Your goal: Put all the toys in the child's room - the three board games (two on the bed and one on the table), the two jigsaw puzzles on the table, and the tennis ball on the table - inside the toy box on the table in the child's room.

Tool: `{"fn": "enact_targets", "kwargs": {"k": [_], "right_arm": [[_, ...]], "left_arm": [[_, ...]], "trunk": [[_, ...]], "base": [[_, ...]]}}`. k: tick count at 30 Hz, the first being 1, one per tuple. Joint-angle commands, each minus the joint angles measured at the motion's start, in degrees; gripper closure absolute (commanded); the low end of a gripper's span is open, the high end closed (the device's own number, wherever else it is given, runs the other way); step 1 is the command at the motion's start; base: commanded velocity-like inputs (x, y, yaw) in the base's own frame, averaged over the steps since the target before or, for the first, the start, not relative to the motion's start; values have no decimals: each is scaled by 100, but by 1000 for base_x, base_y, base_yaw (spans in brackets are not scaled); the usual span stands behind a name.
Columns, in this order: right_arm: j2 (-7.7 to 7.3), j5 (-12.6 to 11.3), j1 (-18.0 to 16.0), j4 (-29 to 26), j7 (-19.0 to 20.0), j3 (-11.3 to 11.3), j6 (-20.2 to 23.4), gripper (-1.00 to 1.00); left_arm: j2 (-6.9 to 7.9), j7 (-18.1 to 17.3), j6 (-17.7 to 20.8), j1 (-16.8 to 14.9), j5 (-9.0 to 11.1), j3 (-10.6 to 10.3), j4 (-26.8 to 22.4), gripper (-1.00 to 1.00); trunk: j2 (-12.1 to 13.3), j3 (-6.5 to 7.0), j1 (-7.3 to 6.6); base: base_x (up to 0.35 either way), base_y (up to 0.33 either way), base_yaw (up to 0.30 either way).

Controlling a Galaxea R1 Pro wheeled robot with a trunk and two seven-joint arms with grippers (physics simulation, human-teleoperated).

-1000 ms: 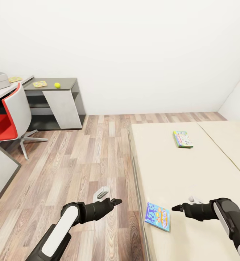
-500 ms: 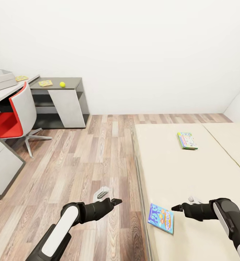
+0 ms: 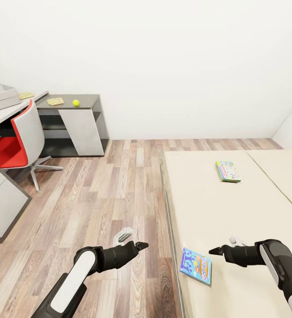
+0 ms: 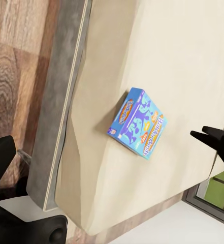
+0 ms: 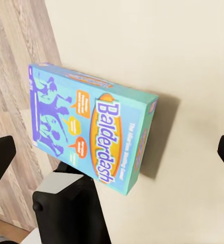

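Robot is parked at the bed edge, both arms held out low. The step in hand looks like the first bed pickup: blue board game lies flat near the bed's near corner, close to the edge, between the two arms.

Right end effector hovers over the mattress just beside the blue box, pointing at it, not touching. In the right wrist view the two finger tips sit wide apart at opposite frame edges with the box between them, so it's spread and empty. Left end effector hangs over the wood floor, near the bed side; its fingers read as apart in the left wrist view, nothing held.

Second board game, green, lies farther up the bed, well apart from the first.

Over at the desk: tennis ball and one jigsaw puzzle on the dark section, another flat item and the toy box on the lighter section. Third board game not identifiable from here.

Next move probably calls for dropping the right end effector onto the blue box. Box is flat and thin, so straddling a short edge or sliding it past the bed edge would likely help. Risk: pushing it off onto the floor.
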Motion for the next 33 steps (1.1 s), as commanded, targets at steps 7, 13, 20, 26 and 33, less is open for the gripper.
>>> {"fn": "enact_targets", "kwargs": {"k": [7,13,20,26,33], "right_arm": [[3,-4,-25,1,-11,-19,6,-100],[9,-1,-27,4,-24,-17,-132,-100],[21,0,-28,18,-68,-10,-345,-100],[30,1,-28,73,-122,-4,-413,-100],[53,3,-28,105,-148,6,-444,-100]], "left_arm": [[4,58,-4,-4,60,-8,-7,-100],[4,58,-4,-4,60,-8,-7,-100],[4,58,-3,-4,60,-8,-7,-100],[4,58,-2,-4,60,-8,-7,-100],[4,58,-2,-4,60,-8,-7,-100]], "trunk": [[-2,-4,0],[-2,-4,0],[-2,-4,0],[-2,-4,0],[-2,-4,0]], "base": [[0,0,1],[0,0,0],[0,0,0],[0,0,0],[0,0,0]]}}
